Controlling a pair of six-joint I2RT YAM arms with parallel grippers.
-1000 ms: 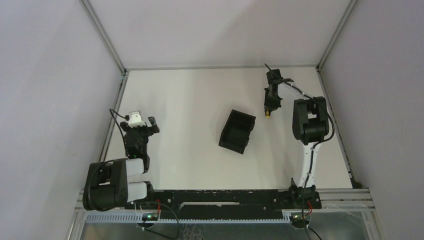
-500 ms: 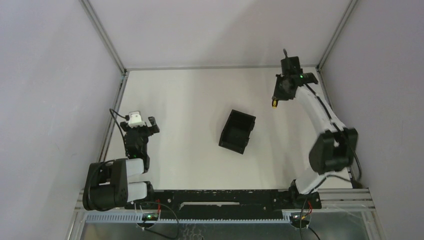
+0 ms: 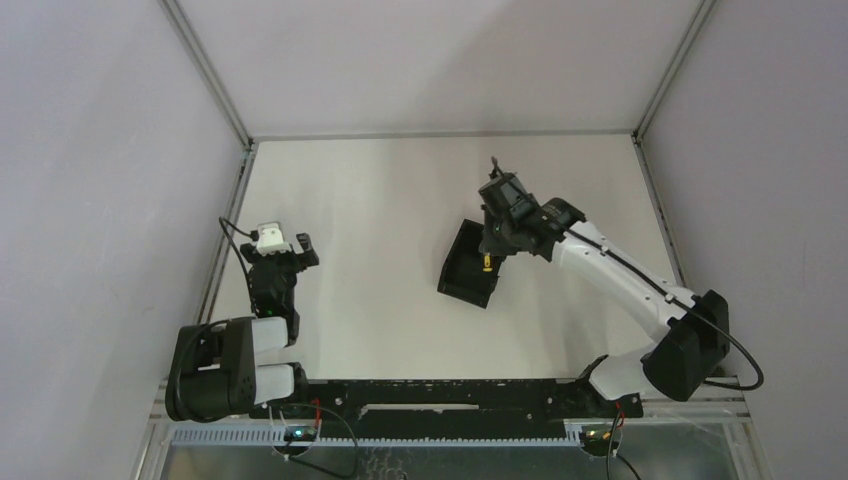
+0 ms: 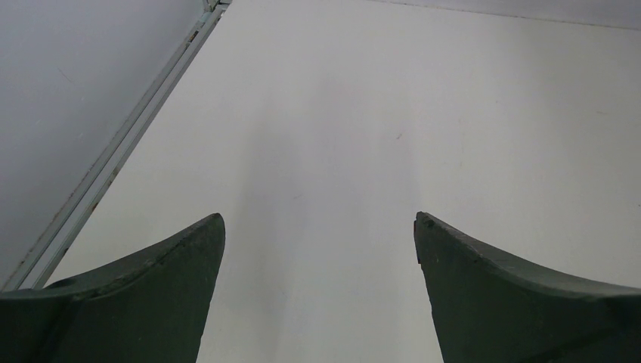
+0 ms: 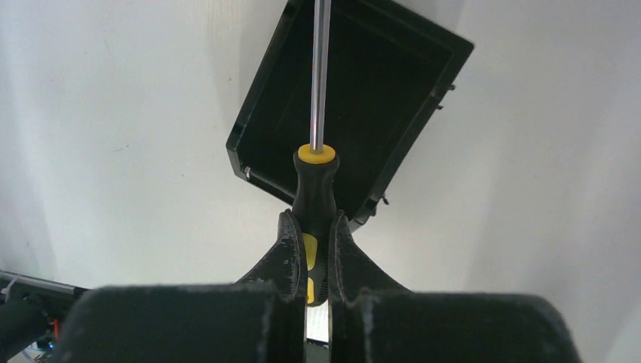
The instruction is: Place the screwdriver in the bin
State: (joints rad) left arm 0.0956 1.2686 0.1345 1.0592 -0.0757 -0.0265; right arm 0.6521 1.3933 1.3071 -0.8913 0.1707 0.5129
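**Screwdriver held over bin; release pending**

The screwdriver (image 5: 314, 185) is hanging over the bin (image 5: 385, 83). Its shaft is pointing across the open compartment and its black-and-yellow handle is sitting above one rim. Whether the tip is touching the bin cannot be told. The right gripper (image 5: 313, 227) is clamping the handle, jaws closed tight on it. The left gripper (image 4: 317, 227) is resting well apart near the table's left edge, fingers spread wide and holding nothing.

Judgement: placement is in hand. The next move is calling for a short descent with the shaft kept inside the walls, then a release.
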